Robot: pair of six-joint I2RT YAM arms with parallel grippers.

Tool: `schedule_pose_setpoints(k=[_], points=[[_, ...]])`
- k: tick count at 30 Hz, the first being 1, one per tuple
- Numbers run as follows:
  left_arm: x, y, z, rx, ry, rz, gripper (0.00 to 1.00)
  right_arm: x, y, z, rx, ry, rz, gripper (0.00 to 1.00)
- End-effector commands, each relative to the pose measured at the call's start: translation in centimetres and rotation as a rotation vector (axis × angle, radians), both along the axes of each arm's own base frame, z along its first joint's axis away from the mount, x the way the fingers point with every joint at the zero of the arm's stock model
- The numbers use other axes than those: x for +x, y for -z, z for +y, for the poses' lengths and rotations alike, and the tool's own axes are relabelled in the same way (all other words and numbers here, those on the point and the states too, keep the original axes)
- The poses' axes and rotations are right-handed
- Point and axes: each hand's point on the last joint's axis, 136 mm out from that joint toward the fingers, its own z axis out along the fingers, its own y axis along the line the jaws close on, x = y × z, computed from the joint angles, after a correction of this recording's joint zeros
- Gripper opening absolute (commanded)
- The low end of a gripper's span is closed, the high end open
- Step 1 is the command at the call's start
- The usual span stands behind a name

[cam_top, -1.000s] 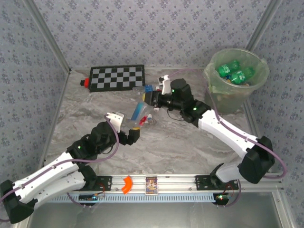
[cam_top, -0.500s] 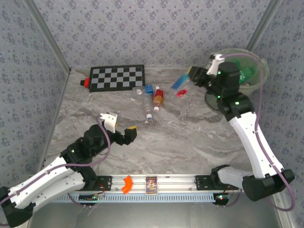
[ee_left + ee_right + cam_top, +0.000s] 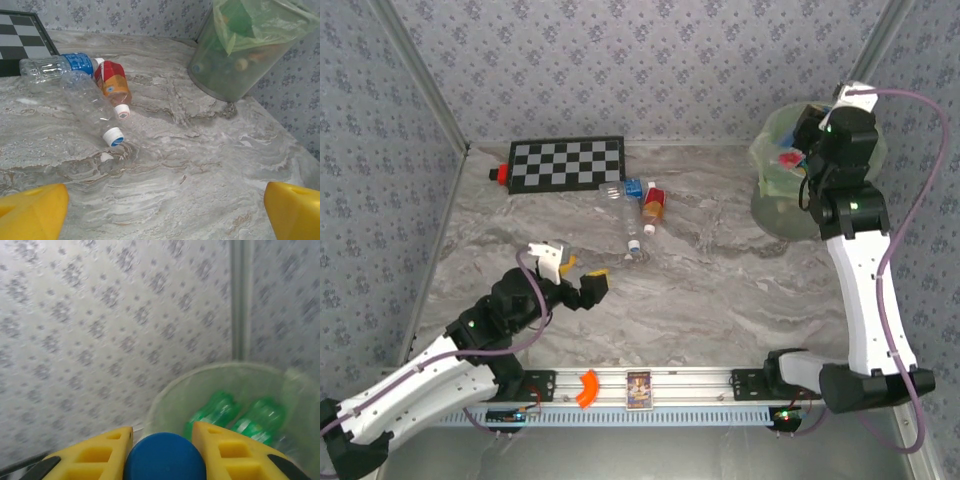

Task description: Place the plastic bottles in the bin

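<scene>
Right gripper (image 3: 163, 436): my yellow fingers (image 3: 95, 452) are clamped tight on a blue-capped bottle (image 3: 165, 460), poised at the rim of the bin (image 3: 172, 395)
Bin: in the far right corner, green bottles (image 3: 215, 412) lying inside
Left gripper (image 3: 160, 215): I see jaws spread wide, holding nothing, well above the table (image 3: 210, 165)
Table: a blue-labelled bottle (image 3: 55, 67), an orange-brown bottle (image 3: 112, 85) and a clear bottle (image 3: 92, 107) lie bunched together, well apart from the bin
</scene>
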Motion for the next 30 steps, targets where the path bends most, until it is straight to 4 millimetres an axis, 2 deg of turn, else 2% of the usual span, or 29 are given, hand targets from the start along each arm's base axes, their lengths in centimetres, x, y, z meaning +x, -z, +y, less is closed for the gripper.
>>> schedule_pose_setpoints(k=[1,4,7,14,19,24,30], points=[[-0.4,-1.1,-0.4,-0.064,0.025,-0.019,1.00,0.8,-3.1,-2.7,-0.204,0.177,-0.012,0.29],[-0.6,-0.9,-0.4,-0.083,0.030,-0.016,1.00,3.0,-3.6,-4.1,-0.389,0.297,0.065,0.30],[-0.8,-0.8,-0.4,-0.094,0.034,-0.008,1.00,5.1,-3.1,-4.8,-0.533,0.355,0.120,0.31],[-1.2,-0.9,0.1,-0.094,0.036,-0.008,1.00,8.6,0.2,-6.5,-0.654,0.416,0.217,0.30],[-1.4,-0.9,0.5,-0.086,0.032,-0.010,1.00,11.1,2.7,-6.4,-0.762,0.403,0.275,0.30],[-1.4,-0.8,0.7,-0.083,0.026,-0.009,1.00,13.6,5.2,-5.1,-0.907,0.358,0.311,0.30],[-1.5,-0.7,1.2,-0.065,0.014,-0.006,1.00,15.4,8.0,-5.3,-1.001,0.345,0.365,0.31]])
